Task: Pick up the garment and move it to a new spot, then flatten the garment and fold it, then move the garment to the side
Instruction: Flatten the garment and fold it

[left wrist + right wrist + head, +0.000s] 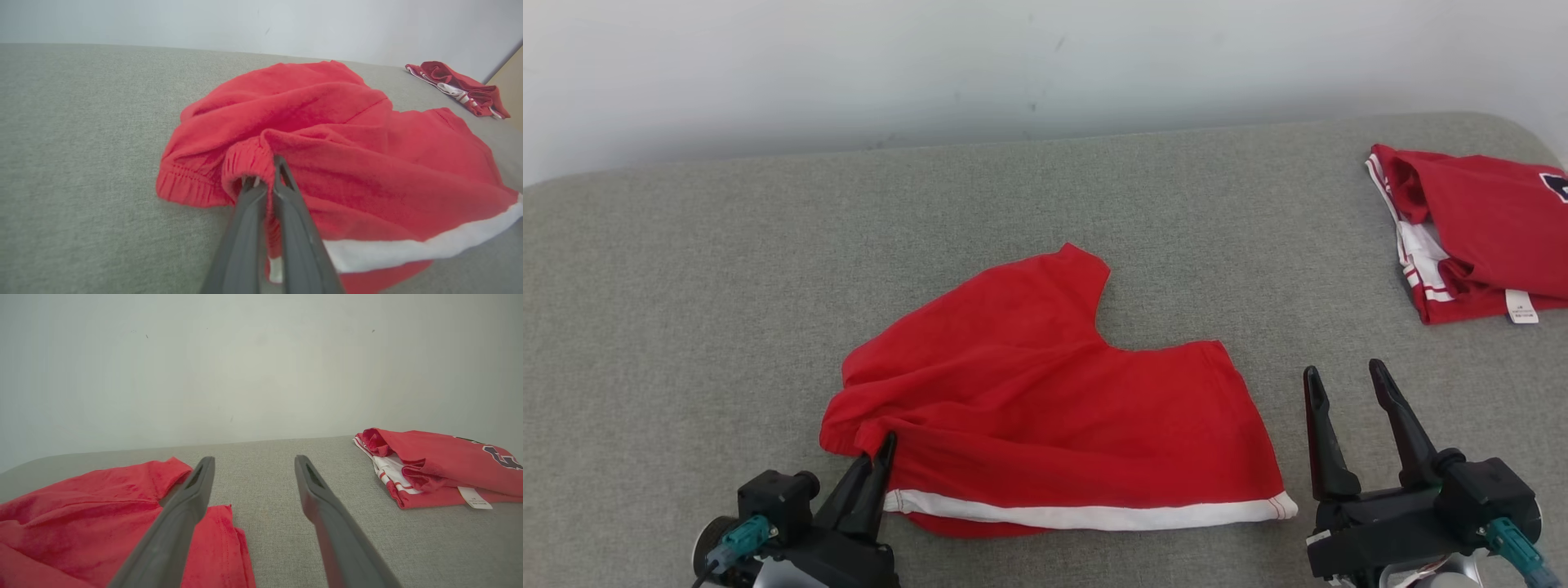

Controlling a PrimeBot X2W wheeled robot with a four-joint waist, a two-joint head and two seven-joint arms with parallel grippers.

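Shorts grabbed, not folded yet

Left gripper is pinched on the bunched waistband of the red shorts, which lie well left of the folded jersey; right gripper is spread wide, empty. Flattening, folding and moving aside all look undone.

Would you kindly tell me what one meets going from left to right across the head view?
left gripper, shut on the waistband → red shorts → right gripper, open → folded red garment at the far right.
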